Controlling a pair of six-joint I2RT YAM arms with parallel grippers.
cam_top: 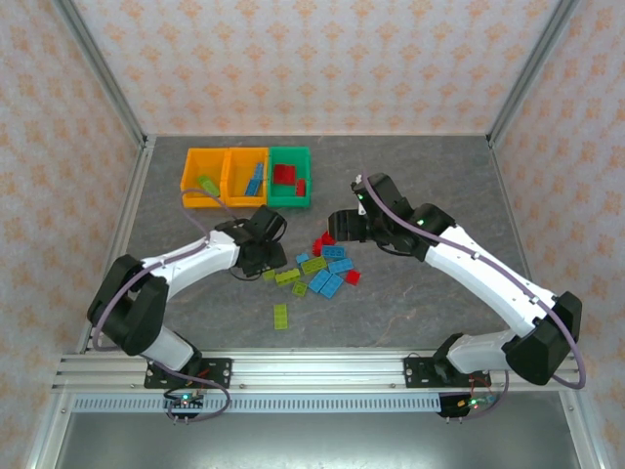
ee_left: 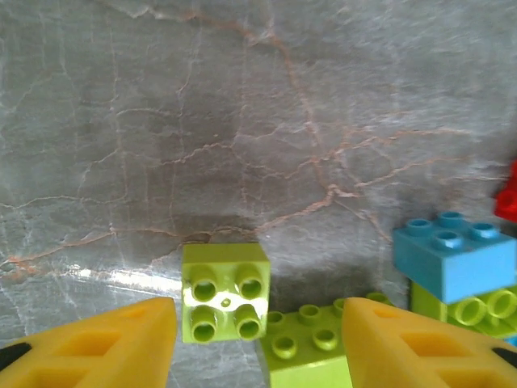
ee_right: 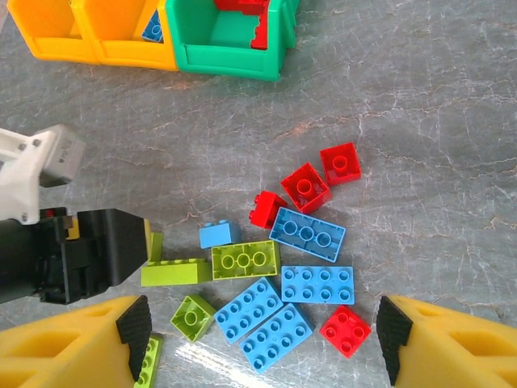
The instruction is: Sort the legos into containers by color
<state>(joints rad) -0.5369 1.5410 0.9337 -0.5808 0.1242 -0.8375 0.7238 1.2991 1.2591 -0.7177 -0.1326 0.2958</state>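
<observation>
1. Yellow fingers [ee_left: 105, 343] of the left end effector [ee_left: 258, 335] are standing apart, released, and straddling a lime green square brick [ee_left: 225, 293] that is lying on the grey surface [ee_left: 242, 121]. A longer lime green brick [ee_left: 311, 352] is touching its corner, and a light blue brick [ee_left: 452, 255] is sitting off to the right.
2. Seen from the right wrist, the right end effector [ee_right: 262, 327] is hanging spread wide, grasping nothing, over the loose pile [ee_right: 307, 234] of red, light blue and lime legos. Beyond it, the green bin [ee_right: 226, 63] is holding red pieces.
3. From above, the bins are standing in a joined row at the far side. The left orange-yellow bin [cam_top: 203, 201] is holding a lime piece and the middle orange-yellow bin [cam_top: 244, 199] is holding blue ones. One lime green plate [cam_top: 280, 316] is lying apart, nearer the arm bases.
4. Sorting is looking partly done. The step in hand is probably the left arm picking up the square lime brick. The next move is calling for a short descent and a squeeze on that brick alone, without catching its longer neighbour. A carry to the left orange-yellow bin would follow.
</observation>
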